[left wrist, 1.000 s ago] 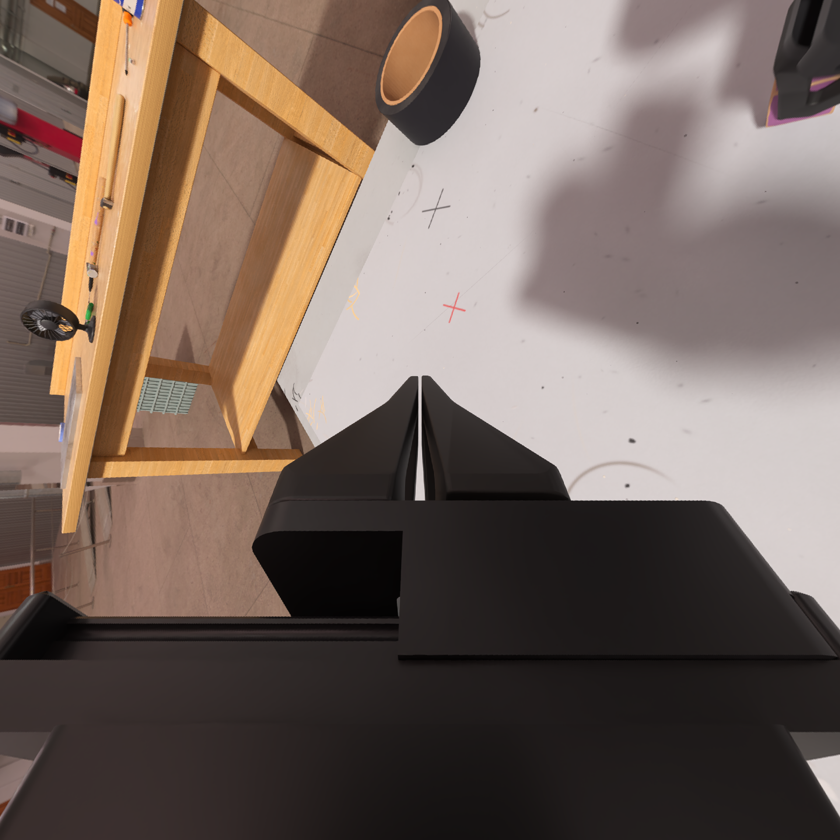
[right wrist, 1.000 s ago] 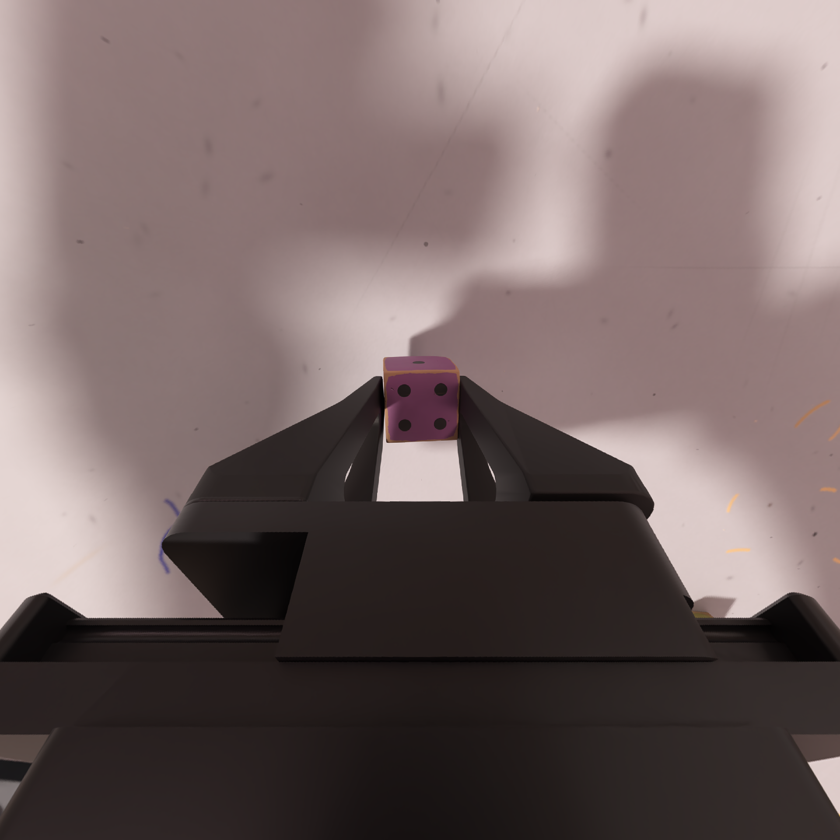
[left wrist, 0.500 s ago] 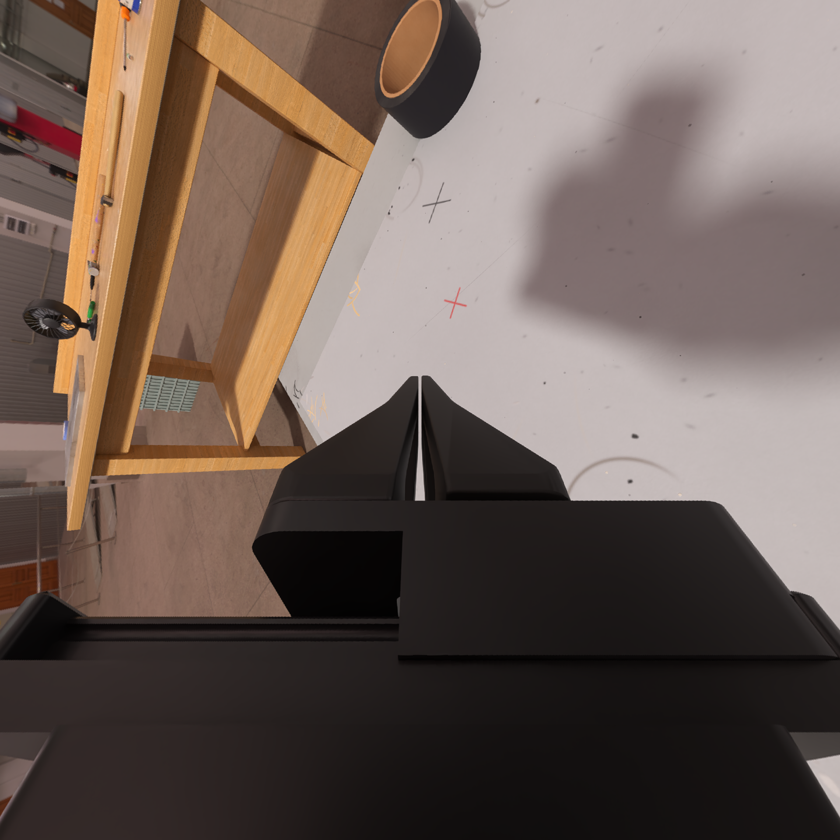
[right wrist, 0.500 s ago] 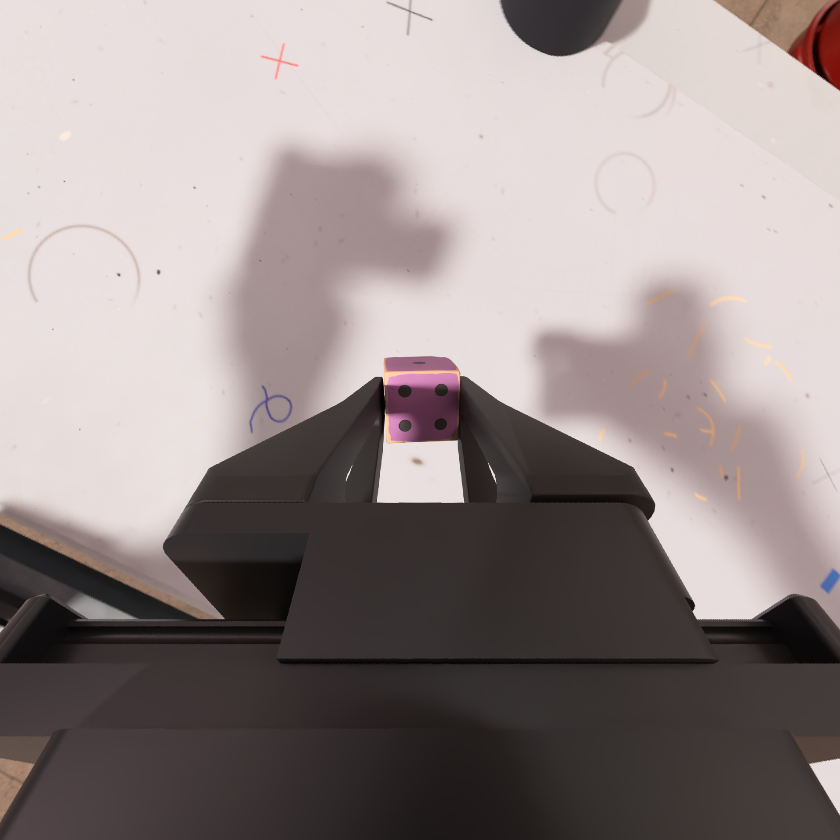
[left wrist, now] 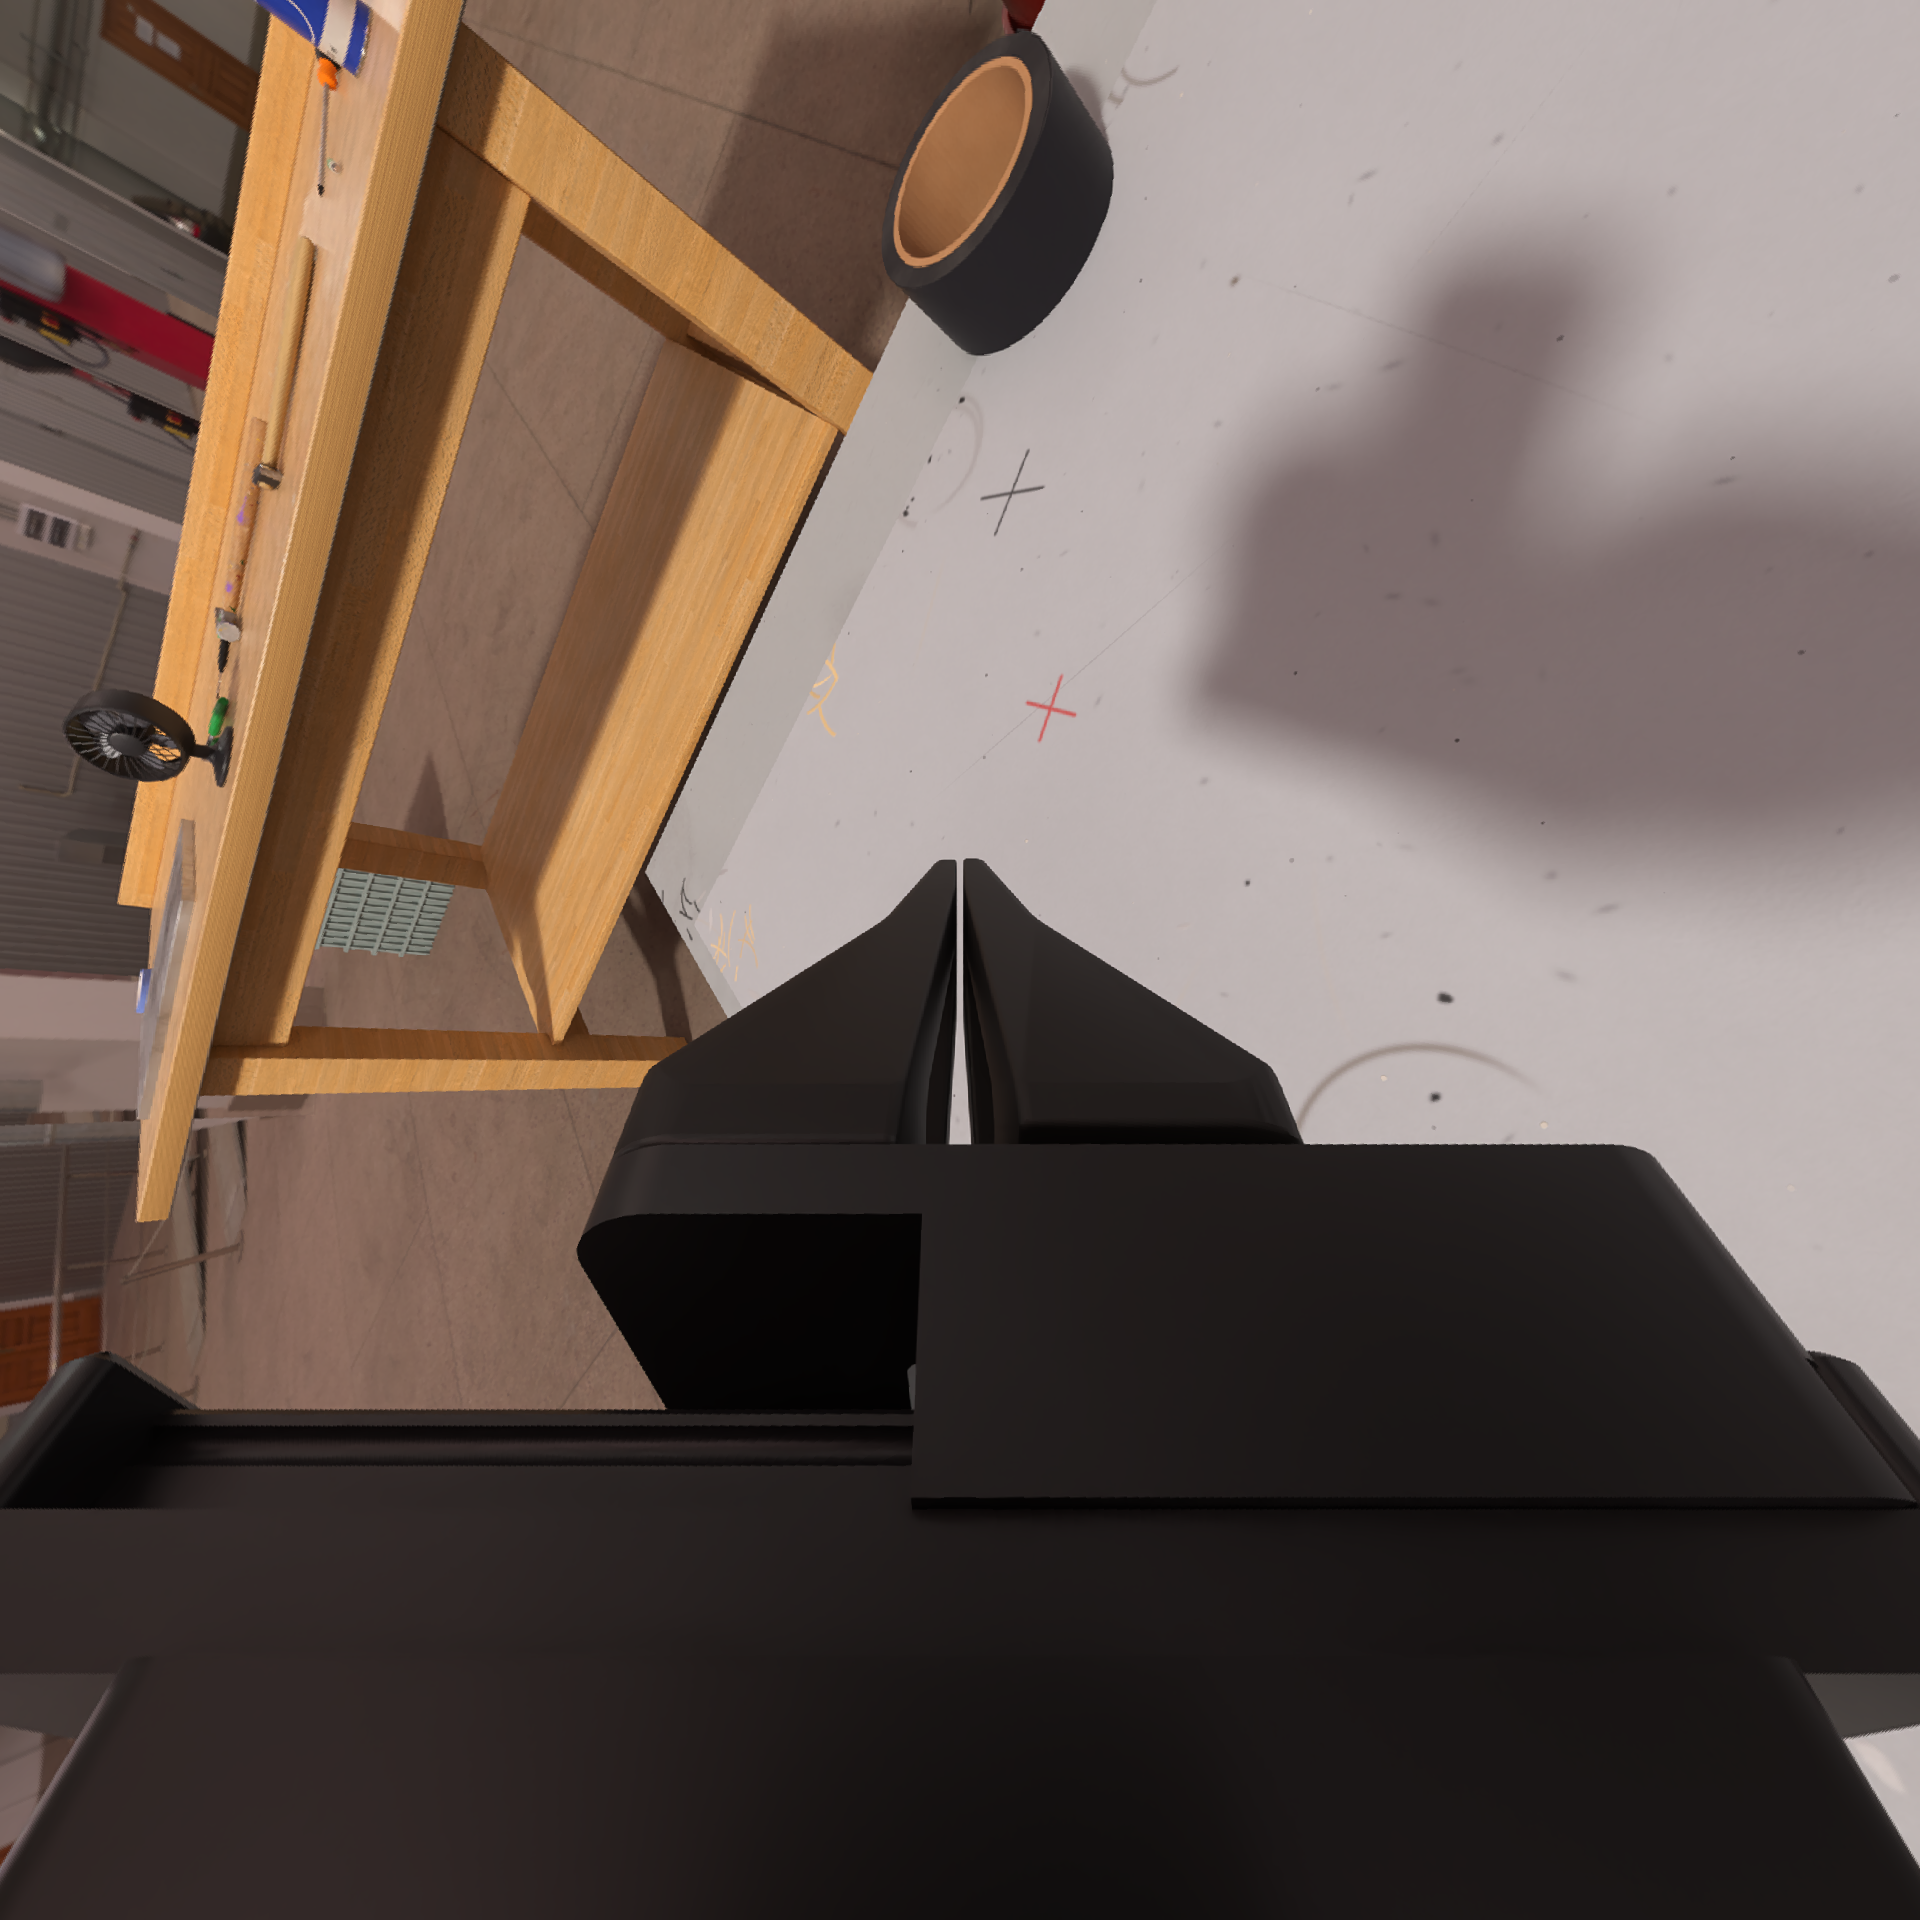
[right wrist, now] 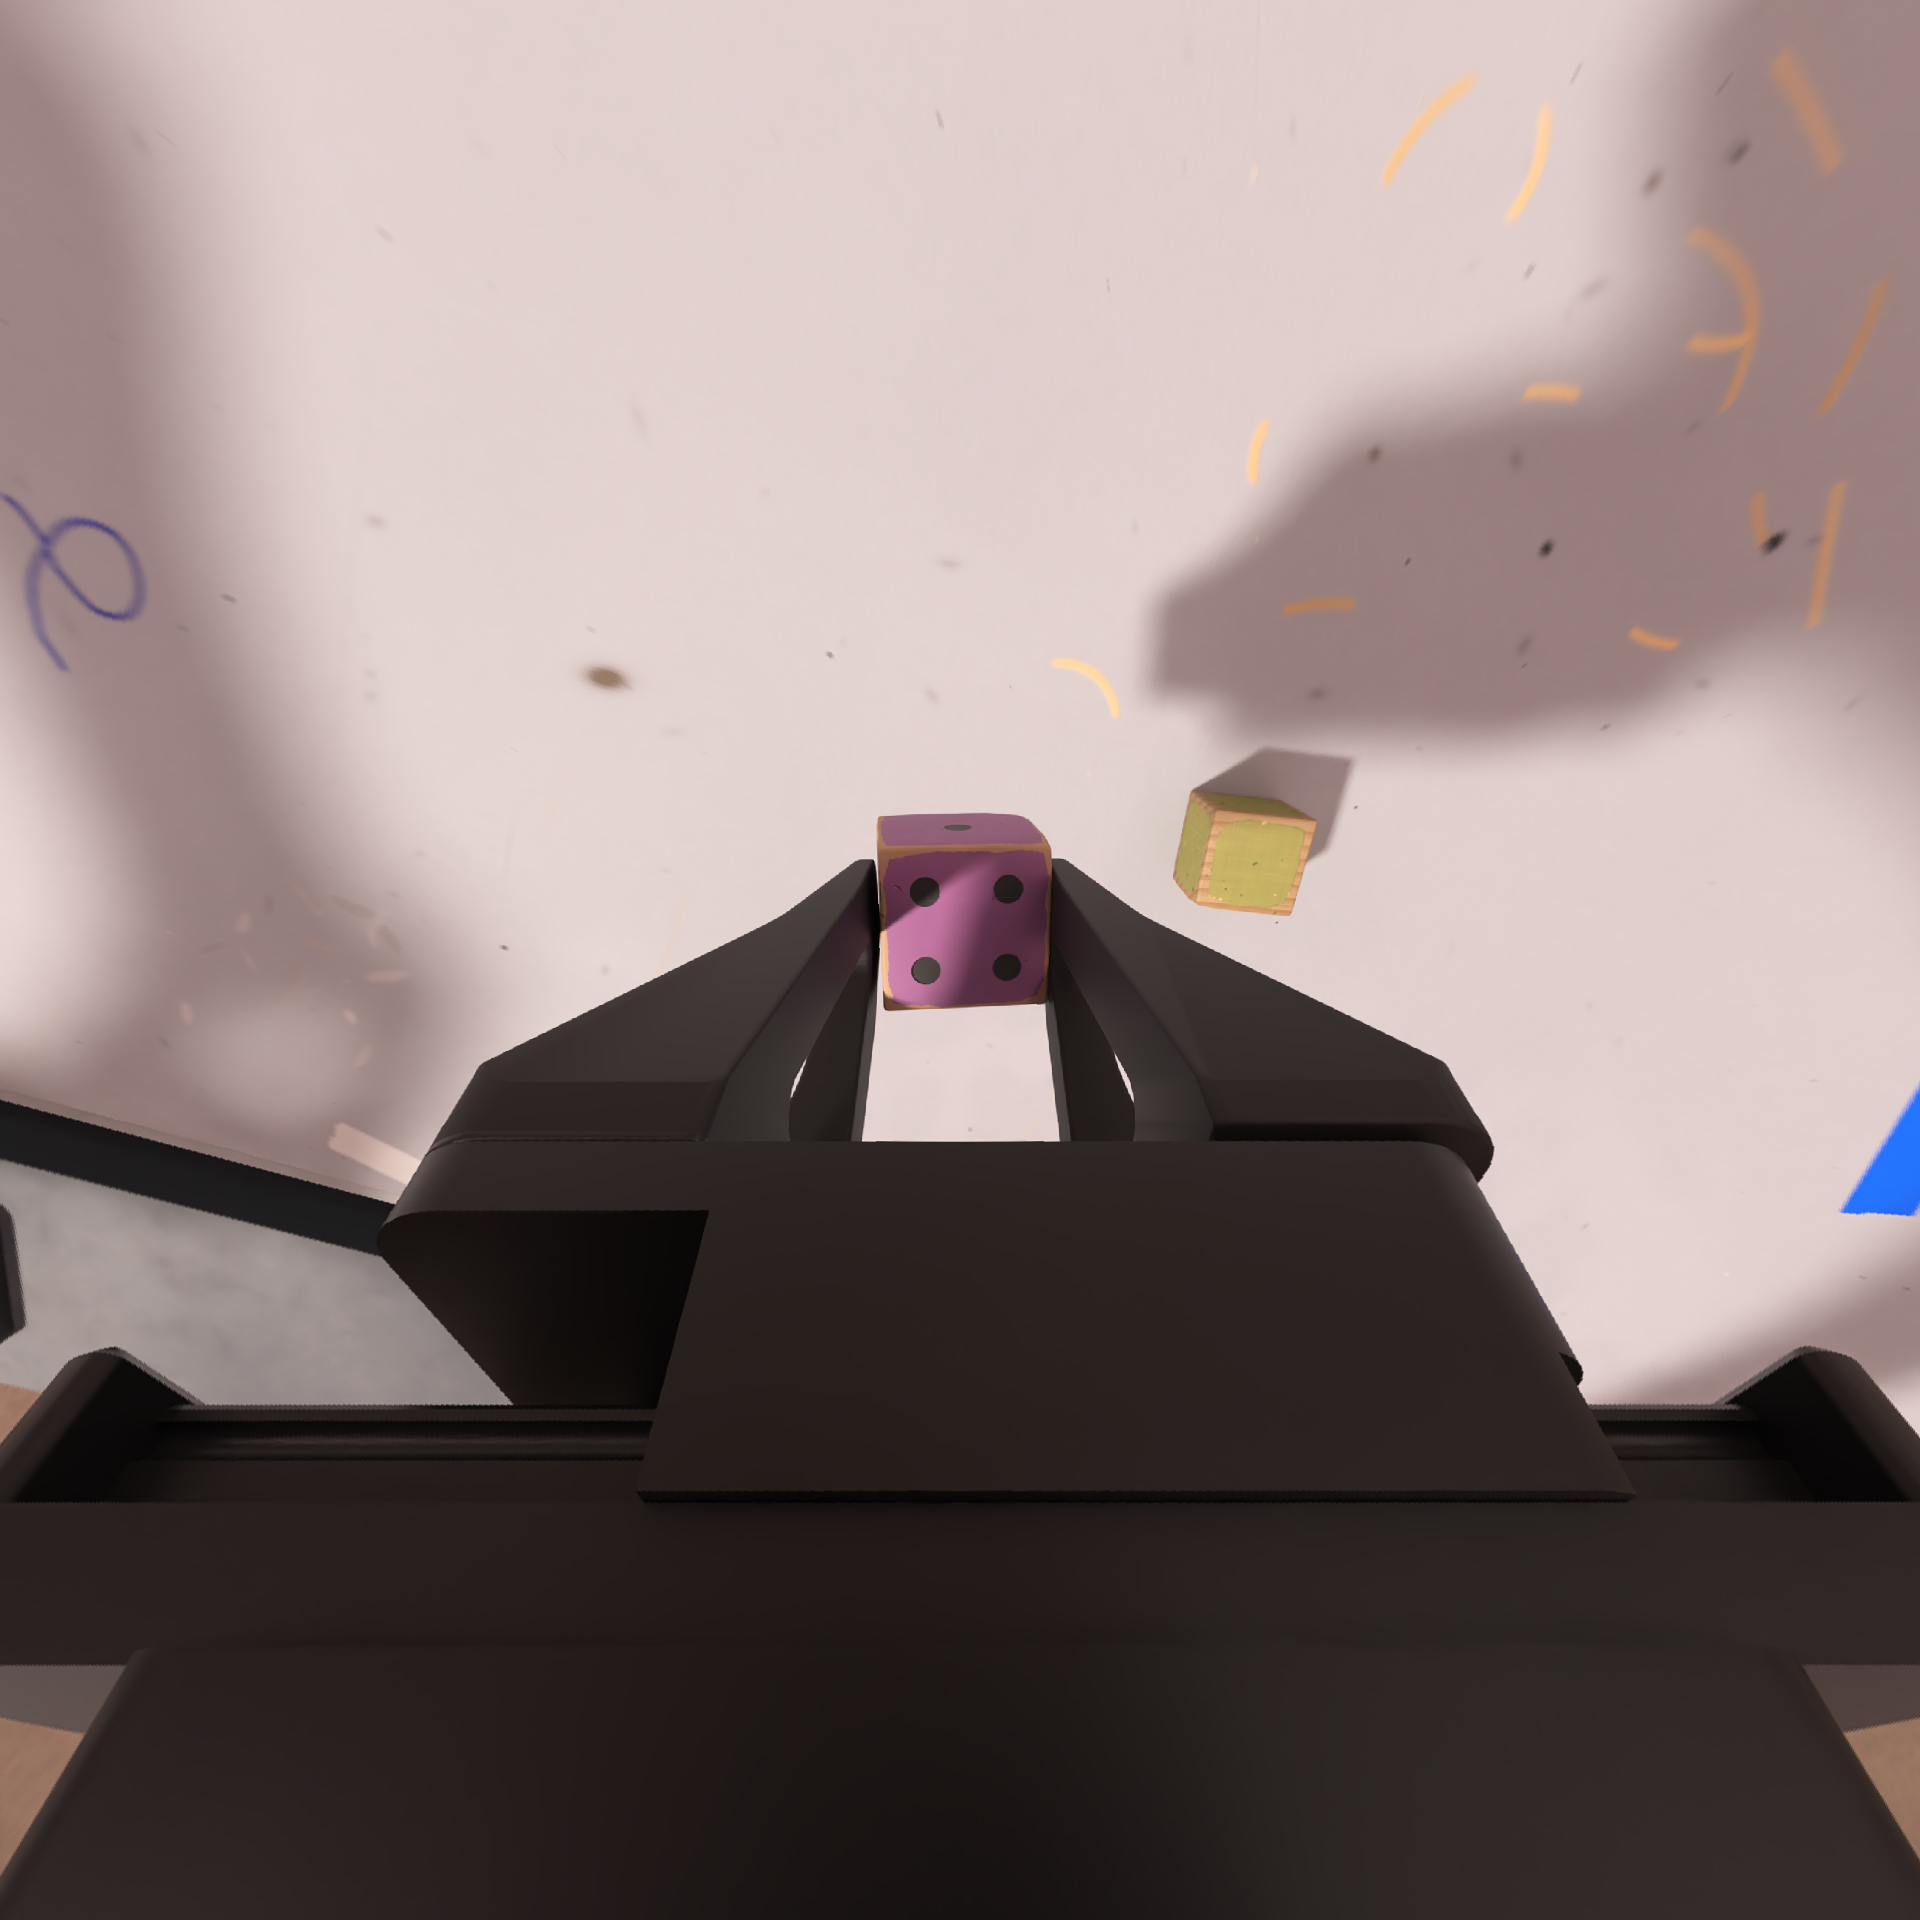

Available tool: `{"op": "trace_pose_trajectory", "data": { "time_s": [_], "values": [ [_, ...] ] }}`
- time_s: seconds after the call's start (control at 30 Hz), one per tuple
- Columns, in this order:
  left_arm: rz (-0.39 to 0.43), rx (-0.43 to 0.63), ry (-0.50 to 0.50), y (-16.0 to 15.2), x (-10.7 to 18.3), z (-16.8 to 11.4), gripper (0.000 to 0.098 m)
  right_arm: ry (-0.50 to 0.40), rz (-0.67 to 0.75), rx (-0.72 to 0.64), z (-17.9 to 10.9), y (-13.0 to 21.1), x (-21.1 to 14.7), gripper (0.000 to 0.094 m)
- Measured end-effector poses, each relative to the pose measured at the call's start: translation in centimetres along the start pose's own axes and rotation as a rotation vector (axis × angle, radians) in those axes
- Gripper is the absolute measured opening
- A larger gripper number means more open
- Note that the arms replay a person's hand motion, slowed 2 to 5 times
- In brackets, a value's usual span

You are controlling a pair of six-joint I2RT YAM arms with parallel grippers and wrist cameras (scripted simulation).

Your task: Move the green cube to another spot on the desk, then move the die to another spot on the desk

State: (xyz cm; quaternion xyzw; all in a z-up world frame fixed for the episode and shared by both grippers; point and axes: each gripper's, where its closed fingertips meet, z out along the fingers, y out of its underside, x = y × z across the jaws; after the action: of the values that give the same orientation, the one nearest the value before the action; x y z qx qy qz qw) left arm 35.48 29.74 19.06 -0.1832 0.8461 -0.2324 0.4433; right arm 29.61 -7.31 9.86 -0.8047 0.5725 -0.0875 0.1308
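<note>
Right gripper (right wrist: 964,883) clamps the purple die (right wrist: 963,914) between its fingertips above the white desk (right wrist: 623,364). Green cube (right wrist: 1244,850) rests at 3 o'clock of the die, near but apart. Left gripper (left wrist: 959,883) is pressed together, holding nothing.

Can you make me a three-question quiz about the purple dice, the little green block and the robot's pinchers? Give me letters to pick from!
1. Where is the green cube compared with the die in the right wrist view?
A. To its right, apart from it
B. Stacked on top of it
C. Squeezed in the same gripper

2. How many dots are on the die face turned toward the camera?
A. Two
B. Four
C. Six

3. What is the left gripper doing?
A. Holding the tape roll
B. Spread wide open
C. Shut with nothing in it

Answers:
1. A, since the cube sits alone on the desk with bare desk between them.
2. B, one dot near each corner.
3. C, its fingers meet with nothing between them, and the black tape roll stands far off by the desk edge.
</note>
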Motion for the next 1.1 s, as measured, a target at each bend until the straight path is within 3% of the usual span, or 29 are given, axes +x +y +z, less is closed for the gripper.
{"op": "trace_pose_trajectory", "data": {
  "time_s": [0.27,0.63,0.9,1.1],
  "values": [
    [-0.005,0.001,0.001,0.1,0.0,-0.2,0.0011,-0.075,0.022,-0.159,4.8,2.3,1.7,0.0266],
    [-0.007,-0.004,0.001,0.2,-0.1,-0.2,0.0011,-0.086,-0.003,-0.185,6.8,2.7,2.3,0.0266],
    [0.004,-0.017,0.002,0.3,0.0,0.2,0.0011,-0.099,0.058,-0.180,6.5,2.7,2.5,0.0298],
    [0.040,-0.048,-0.036,0.6,-0.2,0.6,0.0011,-0.072,0.080,-0.066,3.5,0.8,2.3,0.0321]
  ]
}}
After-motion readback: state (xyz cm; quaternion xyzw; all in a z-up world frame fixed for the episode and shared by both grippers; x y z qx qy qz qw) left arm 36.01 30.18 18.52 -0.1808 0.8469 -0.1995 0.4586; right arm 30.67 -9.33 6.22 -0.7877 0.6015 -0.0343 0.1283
